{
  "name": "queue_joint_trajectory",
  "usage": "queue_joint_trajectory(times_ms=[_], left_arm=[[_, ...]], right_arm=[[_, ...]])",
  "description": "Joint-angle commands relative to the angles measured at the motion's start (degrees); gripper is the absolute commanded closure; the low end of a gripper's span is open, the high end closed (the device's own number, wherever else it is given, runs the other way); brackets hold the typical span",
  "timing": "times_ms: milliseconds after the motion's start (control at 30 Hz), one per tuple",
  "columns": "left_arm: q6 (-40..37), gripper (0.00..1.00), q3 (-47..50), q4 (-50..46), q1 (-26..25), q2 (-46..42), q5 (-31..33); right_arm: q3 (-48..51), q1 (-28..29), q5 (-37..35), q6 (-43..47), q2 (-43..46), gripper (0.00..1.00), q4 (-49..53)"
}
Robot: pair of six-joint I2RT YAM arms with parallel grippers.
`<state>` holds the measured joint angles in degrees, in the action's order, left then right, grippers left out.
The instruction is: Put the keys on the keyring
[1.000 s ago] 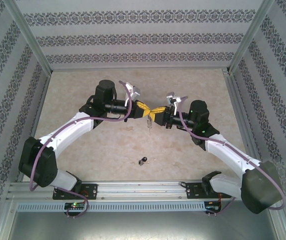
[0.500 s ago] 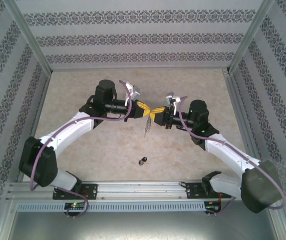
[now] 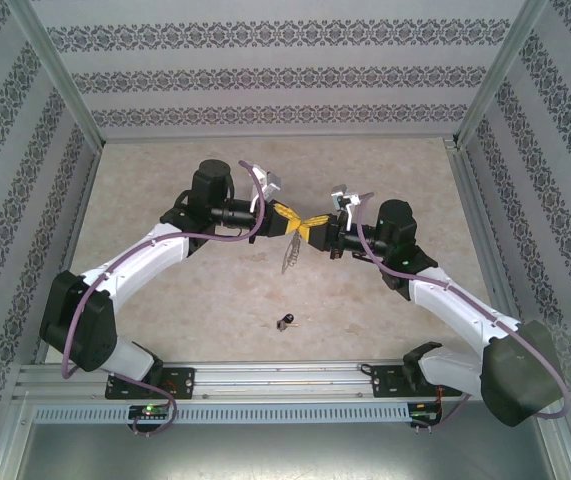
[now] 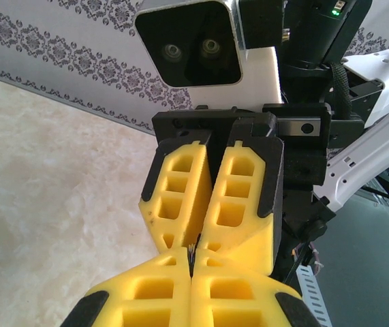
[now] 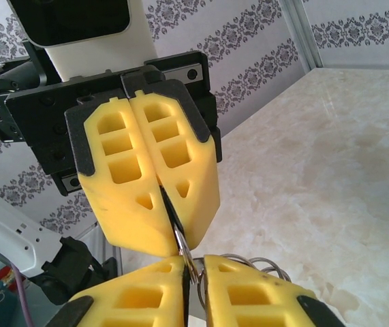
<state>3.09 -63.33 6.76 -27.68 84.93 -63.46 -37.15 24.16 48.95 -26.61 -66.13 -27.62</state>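
Hanging at the touching tips, the keyring (image 5: 178,237) is getting clamped by the left pincer (image 4: 191,262) and right pincer (image 5: 194,269), mostly showing below them. The tiny key (image 3: 285,322) is lying well apart, blurry, on the counter (image 3: 185,170).

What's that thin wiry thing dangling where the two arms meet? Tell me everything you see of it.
That is the keyring, a thin grey metal loop with fine wire coils along it. It hangs tilted in mid-air. The left gripper has its jaws shut on its upper edge. The right gripper holds its jaws nearly closed around it, but whether they grip is unclear.
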Motion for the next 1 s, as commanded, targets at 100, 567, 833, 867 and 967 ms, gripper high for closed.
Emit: queue_joint_trajectory(times_ms=[100,567,833,867,967], left_arm=[[-2.41,1.00,0.59,-0.78,-0.36,0.35,-2.02],[-3.09,1.00,0.64,-1.41,-0.36,0.32,-1.82],[-2.63,1.00,0.62,-0.89,-0.36,0.33,-1.71],[-2.65,1.00,0.55,-0.87,-0.36,0.32,-1.71],[-2.23,1.00,0.49,-0.39,-0.38,0.33,-1.67]], right_arm=[[-2.14,0.07,-0.35,0.31,0.27,0.79,-1.70],[-1.12,-1.84,-0.85,-0.43,2.88,0.71,-1.28],[-1.72,-1.23,0.87,-0.90,0.43,0.73,-2.08],[-1.71,-1.14,0.99,-0.89,0.23,0.73,-2.08],[-1.70,-0.73,1.56,-0.85,0.02,0.75,-2.11]])
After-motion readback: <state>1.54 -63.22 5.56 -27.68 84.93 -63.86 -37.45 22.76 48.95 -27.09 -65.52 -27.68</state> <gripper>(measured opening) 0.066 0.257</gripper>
